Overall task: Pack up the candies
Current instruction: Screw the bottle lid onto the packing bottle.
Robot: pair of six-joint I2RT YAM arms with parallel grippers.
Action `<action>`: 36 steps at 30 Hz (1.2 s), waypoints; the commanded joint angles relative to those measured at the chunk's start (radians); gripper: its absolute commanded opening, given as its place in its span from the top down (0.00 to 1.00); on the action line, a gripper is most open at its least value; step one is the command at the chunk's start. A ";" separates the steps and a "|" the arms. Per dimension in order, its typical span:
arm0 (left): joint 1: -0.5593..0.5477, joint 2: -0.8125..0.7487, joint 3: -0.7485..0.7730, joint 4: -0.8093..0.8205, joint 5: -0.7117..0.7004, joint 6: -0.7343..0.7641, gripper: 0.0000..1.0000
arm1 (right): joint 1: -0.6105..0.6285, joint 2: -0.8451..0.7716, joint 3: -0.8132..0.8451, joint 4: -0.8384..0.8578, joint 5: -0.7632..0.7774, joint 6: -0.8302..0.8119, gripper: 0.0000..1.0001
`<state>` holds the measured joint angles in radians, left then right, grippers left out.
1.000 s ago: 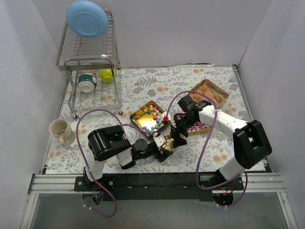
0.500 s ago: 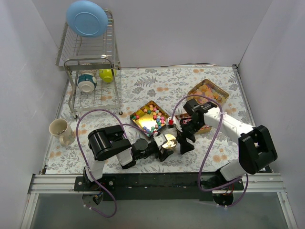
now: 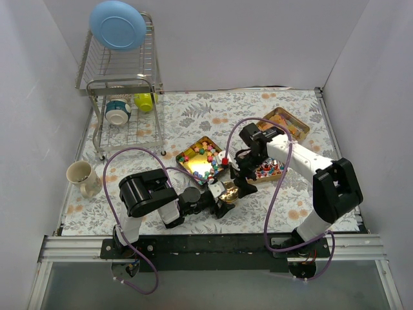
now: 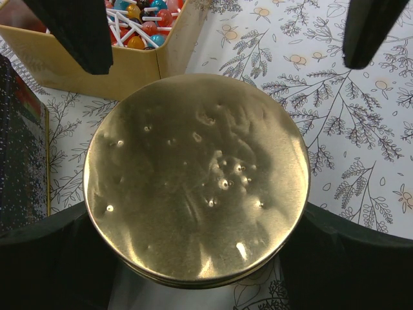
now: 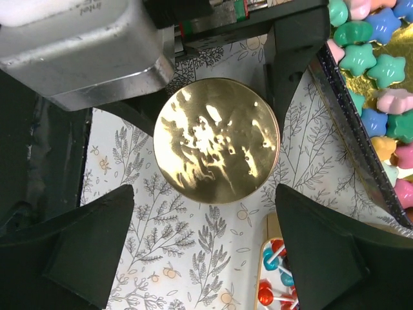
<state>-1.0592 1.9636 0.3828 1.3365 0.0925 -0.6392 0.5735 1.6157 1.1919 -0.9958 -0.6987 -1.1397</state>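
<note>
A round gold lid (image 3: 228, 191) sits between the fingers of my left gripper (image 3: 224, 194), which is shut on it low over the table; it fills the left wrist view (image 4: 197, 174). My right gripper (image 3: 241, 181) hangs just above the lid, open and empty, with its fingers (image 5: 84, 252) spread wide. The candies lie in three gold trays: multicoloured lumps (image 3: 201, 160), red, blue and white stick pieces (image 3: 270, 170), and orange-yellow gummies (image 3: 284, 124). Star-shaped lumps (image 5: 377, 58) and stick pieces (image 5: 274, 274) show at the right wrist view's edges.
A dish rack (image 3: 122, 84) with a blue plate (image 3: 117, 24), a green cup and a bowl stands at the back left. A beige mug (image 3: 80, 174) sits near the left edge. Purple cables loop over both arms.
My right gripper swung right and toward the near edge, then came back over the gold lid. My left gripper has kept still with the lid.
</note>
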 commanded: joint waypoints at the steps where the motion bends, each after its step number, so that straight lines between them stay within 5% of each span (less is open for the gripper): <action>1: 0.005 0.038 -0.027 -0.234 0.009 -0.031 1.00 | 0.014 0.015 0.049 -0.033 0.002 -0.150 0.02; 18: 0.005 0.038 -0.025 -0.241 0.004 -0.027 1.00 | 0.098 0.108 0.044 0.036 -0.002 -0.206 0.02; 23: 0.005 0.038 -0.024 -0.243 0.004 -0.030 1.00 | 0.098 0.087 0.006 0.087 0.011 -0.177 0.12; 36: 0.005 0.046 -0.019 -0.249 0.015 -0.037 1.00 | 0.101 -0.060 -0.253 0.399 0.059 0.231 0.27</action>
<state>-1.0592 1.9636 0.3828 1.3331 0.1051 -0.6235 0.6579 1.5452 0.9997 -0.6960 -0.6792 -1.0760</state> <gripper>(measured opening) 0.795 0.878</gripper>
